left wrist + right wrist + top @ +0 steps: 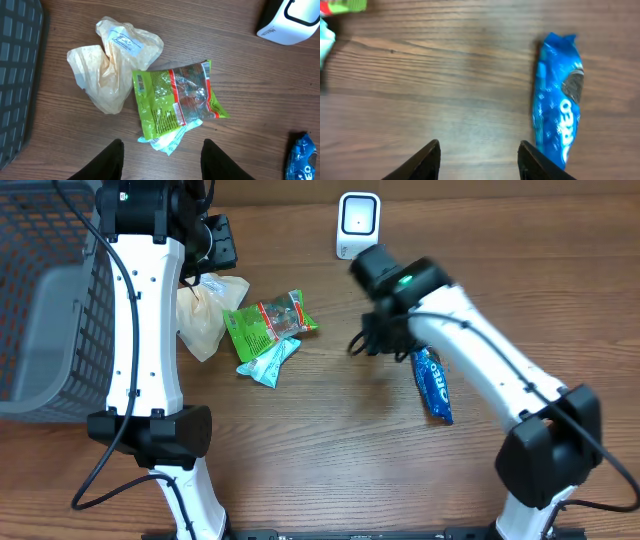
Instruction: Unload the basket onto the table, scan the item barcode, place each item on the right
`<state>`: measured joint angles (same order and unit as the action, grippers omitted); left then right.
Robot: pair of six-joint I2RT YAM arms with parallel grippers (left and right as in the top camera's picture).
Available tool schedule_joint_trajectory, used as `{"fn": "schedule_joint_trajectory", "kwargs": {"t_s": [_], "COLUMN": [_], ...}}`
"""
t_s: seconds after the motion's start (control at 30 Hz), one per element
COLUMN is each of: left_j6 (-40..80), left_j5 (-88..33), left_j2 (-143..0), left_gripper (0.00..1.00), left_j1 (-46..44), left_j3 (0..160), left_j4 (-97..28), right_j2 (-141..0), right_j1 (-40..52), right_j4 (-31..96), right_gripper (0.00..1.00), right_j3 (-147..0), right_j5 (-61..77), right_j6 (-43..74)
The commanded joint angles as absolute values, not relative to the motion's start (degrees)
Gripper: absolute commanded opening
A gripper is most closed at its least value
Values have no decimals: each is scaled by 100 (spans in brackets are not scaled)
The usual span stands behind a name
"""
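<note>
Blue Oreo packet (555, 95) is lying flat on the wooden table (445, 75), just beside my right gripper (479, 150), whose fingers are standing apart and holding nothing. My left gripper (162, 150) is hovering, fingers also apart, over the green snack bag (175, 100), beside a crumpled yellowish bag (107, 75). The white scanner (357, 220) is standing well apart from the packet.

Place: looking like a mock shop checkout | white barcode scanner (358, 222) standing on wooden worktop (330, 440) | grey basket (45, 300) sitting near snack packets (268, 325)
</note>
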<state>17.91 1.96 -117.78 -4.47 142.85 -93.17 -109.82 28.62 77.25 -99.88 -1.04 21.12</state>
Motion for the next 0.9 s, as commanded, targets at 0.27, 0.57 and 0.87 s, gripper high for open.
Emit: {"fn": "schedule_joint_trajectory", "kwargs": {"t_s": [0.27, 0.57, 0.87], "left_j6": [1841, 1800, 1800], "left_j5": [148, 145, 145], "left_j2": [-11690, -11690, -11690], "left_gripper": [42, 44, 45], "left_j1": [-456, -456, -456], "left_j3": [14250, 14250, 14250], "left_j4": [-9299, -9301, -9297], "right_j2": [-10608, -10608, -10608], "right_j1": [604, -574, -779], "right_j4": [8414, 7553, 6187], "right_gripper": [51, 55, 65], "right_j3": [-9223, -7677, -6318], "right_j5": [2375, 2899, 4121], "right_j6": [222, -344, -799]}}
